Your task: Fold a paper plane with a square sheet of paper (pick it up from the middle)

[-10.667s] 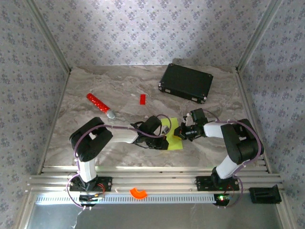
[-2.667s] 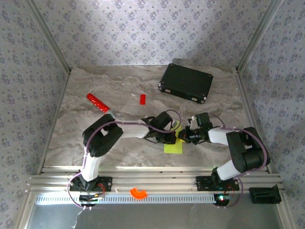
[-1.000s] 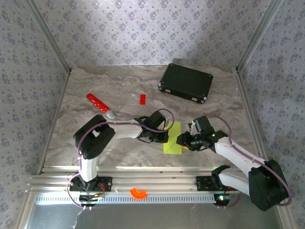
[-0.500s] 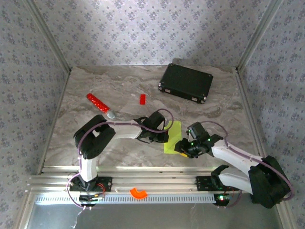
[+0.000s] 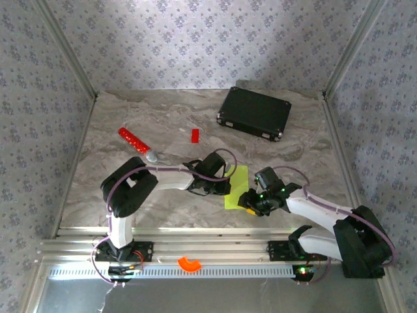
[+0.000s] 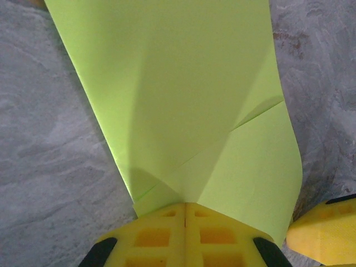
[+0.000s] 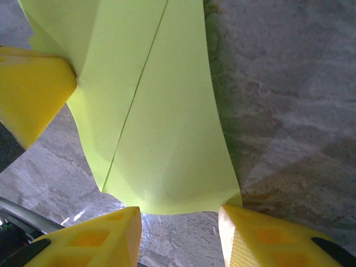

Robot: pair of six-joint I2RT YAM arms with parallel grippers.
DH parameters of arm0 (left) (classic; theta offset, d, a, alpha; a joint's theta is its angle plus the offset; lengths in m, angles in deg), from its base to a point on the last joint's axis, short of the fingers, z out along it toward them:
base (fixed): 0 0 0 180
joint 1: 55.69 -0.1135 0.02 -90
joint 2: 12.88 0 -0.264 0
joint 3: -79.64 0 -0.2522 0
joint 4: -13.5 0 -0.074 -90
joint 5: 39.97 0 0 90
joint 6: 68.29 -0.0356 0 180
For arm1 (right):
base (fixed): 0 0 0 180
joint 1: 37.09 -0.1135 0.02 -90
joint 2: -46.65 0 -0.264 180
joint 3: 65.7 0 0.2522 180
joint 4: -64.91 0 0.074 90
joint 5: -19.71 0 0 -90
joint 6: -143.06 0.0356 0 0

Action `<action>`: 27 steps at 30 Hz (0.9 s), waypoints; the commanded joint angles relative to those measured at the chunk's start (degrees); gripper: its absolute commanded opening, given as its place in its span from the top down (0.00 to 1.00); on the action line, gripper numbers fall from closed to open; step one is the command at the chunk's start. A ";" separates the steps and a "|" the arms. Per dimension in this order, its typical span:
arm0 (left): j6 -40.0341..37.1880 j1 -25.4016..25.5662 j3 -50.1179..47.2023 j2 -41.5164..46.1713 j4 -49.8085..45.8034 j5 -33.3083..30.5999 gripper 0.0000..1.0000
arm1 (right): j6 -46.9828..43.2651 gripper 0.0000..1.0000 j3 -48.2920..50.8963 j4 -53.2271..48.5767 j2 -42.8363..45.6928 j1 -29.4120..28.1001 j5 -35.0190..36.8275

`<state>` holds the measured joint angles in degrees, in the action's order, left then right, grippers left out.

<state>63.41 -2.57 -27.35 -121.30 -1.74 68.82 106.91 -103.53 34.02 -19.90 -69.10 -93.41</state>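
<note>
Walls papered in a pale floral pattern close in a grey marbled table top [image 5: 163, 117]. A flat black rectangular case [image 5: 254, 113] lies toward its far right. Both black arms reach to the table's near middle. There the left gripper [image 5: 221, 184] and the right gripper [image 5: 251, 201] flank a thin lime yellow-green square sheet of paper [image 5: 236, 186], already creased and partly folded. In the left wrist view the left gripper [image 6: 185, 214] has its yellow jaws pressed together on the sheet's [image 6: 183, 100] edge, where the creases run into the seam and the paper bows upward. In the right wrist view the right gripper [image 7: 181, 222] has its jaws spread, straddling the near edge of the sheet [image 7: 156, 122], one corner just at a finger. A red stick with a silvery tip [image 5: 133, 141] lies far left. An orange ring piece [image 5: 189, 263] sits on the front rail, and a small red block [image 5: 195, 135] lies left of the case.
</note>
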 commanded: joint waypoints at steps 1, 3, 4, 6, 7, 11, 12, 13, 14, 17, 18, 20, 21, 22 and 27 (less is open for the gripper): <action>0.70 -0.12 -1.41 -0.56 -1.78 -0.37 1.00 | 2.05 0.56 -0.49 -0.39 0.72 0.33 1.59; 0.72 -0.05 -1.41 -0.65 -1.69 -0.16 1.00 | 2.51 0.56 -0.36 -0.84 1.63 0.22 1.67; 0.69 -0.10 -1.41 -0.65 -1.77 -0.08 1.00 | 2.74 0.56 -0.26 -1.16 2.00 0.21 1.79; 0.61 -0.13 -1.31 -0.65 -1.95 -0.07 1.00 | 3.03 0.56 0.23 -1.87 2.80 0.20 2.48; 0.60 -0.11 -1.24 -0.66 -2.08 -0.15 1.00 | 3.04 0.55 0.47 -2.10 3.18 0.19 2.71; 0.53 -0.10 -0.99 -0.30 -2.30 0.00 1.00 | 3.00 0.53 0.68 -1.83 2.91 0.62 2.73; 0.46 -0.12 -0.89 -0.30 -2.51 0.02 1.00 | 3.15 0.53 0.57 -1.37 2.21 0.88 2.55; 0.45 -0.13 -0.74 -0.30 -2.72 0.10 1.00 | 3.17 0.52 0.53 -0.91 1.55 1.02 2.55; 0.38 -0.13 -0.58 -0.30 -2.79 0.11 1.00 | 3.19 0.52 0.36 -0.53 0.66 1.07 2.72; 0.19 -0.05 -0.37 -0.47 -3.01 0.36 1.00 | 3.40 0.52 0.22 1.83 -2.30 1.64 1.58; 0.15 -0.09 -0.27 -0.56 -3.00 0.50 1.00 | 3.37 0.52 0.10 3.28 -2.93 1.75 1.49; 0.00 -0.13 -0.22 -0.74 -3.08 0.71 1.00 | 3.81 0.52 0.50 6.81 -2.97 1.56 1.15; -0.01 -0.13 -0.26 -0.82 -3.09 0.79 1.00 | 4.13 0.52 0.60 8.33 -2.89 1.72 0.68; -0.02 -0.13 -0.27 -0.83 -3.07 0.75 1.00 | 4.11 0.53 0.52 9.42 -2.85 1.90 0.26; -0.10 -0.12 -0.56 -0.65 -3.09 0.86 1.00 | 2.06 0.52 -1.06 11.00 -4.82 4.72 -1.96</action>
<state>63.78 -2.57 -27.44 -121.30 -1.54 69.08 109.79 -103.62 43.20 -23.20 -66.00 -93.89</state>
